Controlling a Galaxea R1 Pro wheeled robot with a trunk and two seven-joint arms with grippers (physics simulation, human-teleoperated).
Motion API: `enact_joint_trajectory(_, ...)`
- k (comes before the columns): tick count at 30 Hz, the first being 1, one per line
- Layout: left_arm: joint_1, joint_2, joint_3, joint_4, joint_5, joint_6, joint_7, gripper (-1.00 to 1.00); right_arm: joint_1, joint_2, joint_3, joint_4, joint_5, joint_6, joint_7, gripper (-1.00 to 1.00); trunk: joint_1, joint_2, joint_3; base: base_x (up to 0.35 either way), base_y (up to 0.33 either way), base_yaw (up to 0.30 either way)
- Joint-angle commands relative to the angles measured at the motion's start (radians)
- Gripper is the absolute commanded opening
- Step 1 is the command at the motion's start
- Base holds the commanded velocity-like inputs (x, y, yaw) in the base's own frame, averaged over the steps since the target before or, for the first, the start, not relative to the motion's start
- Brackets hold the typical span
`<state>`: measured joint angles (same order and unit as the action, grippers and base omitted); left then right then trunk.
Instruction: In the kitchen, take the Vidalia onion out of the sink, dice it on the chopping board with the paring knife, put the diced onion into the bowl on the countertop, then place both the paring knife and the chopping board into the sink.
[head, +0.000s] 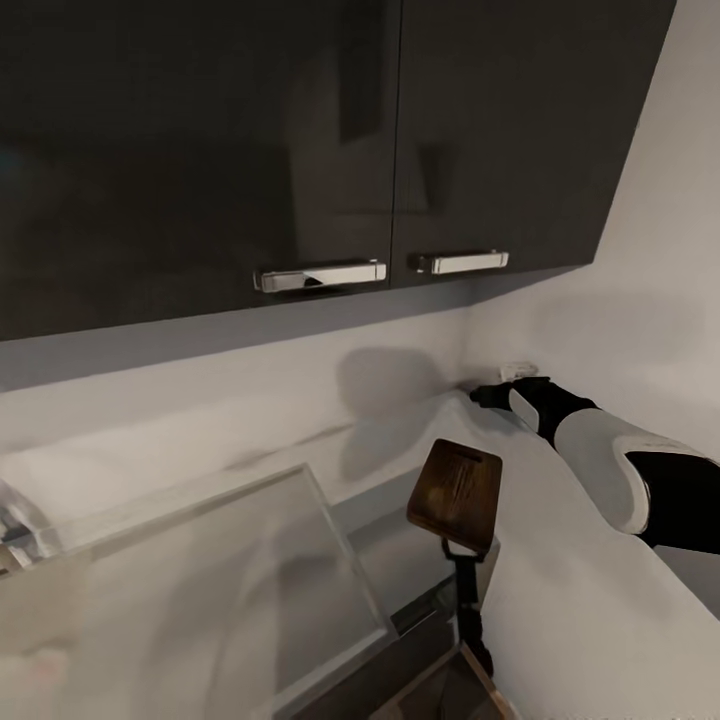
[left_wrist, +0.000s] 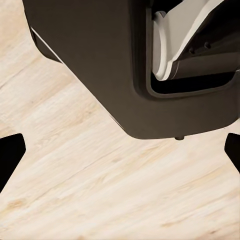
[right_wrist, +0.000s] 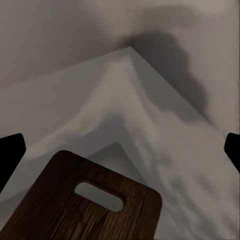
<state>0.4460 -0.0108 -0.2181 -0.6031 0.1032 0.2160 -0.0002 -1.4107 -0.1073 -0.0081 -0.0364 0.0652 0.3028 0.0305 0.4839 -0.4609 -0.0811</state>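
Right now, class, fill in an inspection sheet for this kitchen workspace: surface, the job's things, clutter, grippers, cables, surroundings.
Surface: grey glossy countertop running into a wall corner.
Job's things: chopping board, dark wood, its handle hole pointing toward the corner, apparently lifted off the counter.
Clutter: nothing seen.
Grippers: left gripper open, pointing down at the floor, nothing between its fingertips; right gripper open, beyond the board's far end near the corner, holding nothing.
Cables: nothing seen.
Surroundings: dark wall cabinets with chrome handles, white walls, pale wood floor, clear panel to the board's left.
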Motion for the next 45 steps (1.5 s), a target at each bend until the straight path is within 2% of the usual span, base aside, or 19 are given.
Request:
enact_joint_trajectory(1, 0.0, 0.0, -0.001, -0.003, 0.01, 0.007, 0.0, 1.0, -0.001, -0.002, -0.001, -0.002, 0.007, 0.006, 0.003, 1.0, 0.001, -0.002, -0.004, 0.0, 0.0, 0.0)
enact_joint_trajectory(22, 0.0, 0.001, -0.001, -0.003, 0.009, 0.005, 0.001, 1.0, -0.001, -0.006, -0.002, -0.002, 0.007, 0.005, 0.003, 1.0, 0.001, -0.002, -0.038, 0.0, 0.0, 0.0)
enact_joint_trajectory(38, 0.0, 0.0, -0.001, -0.002, 0.009, 0.005, 0.0, 1.0, -0.001, -0.036, -0.003, -0.002, 0.005, 0.004, 0.003, 1.0, 0.001, -0.002, -0.065, 0.0, 0.0, 0.0)
enact_joint_trajectory(45, 0.0, 0.0, -0.001, -0.001, 0.009, 0.005, 0.001, 1.0, -0.001, -0.04, -0.002, -0.001, 0.005, -0.019, 0.003, 1.0, 0.001, -0.002, -0.076, 0.0, 0.0, 0.0)
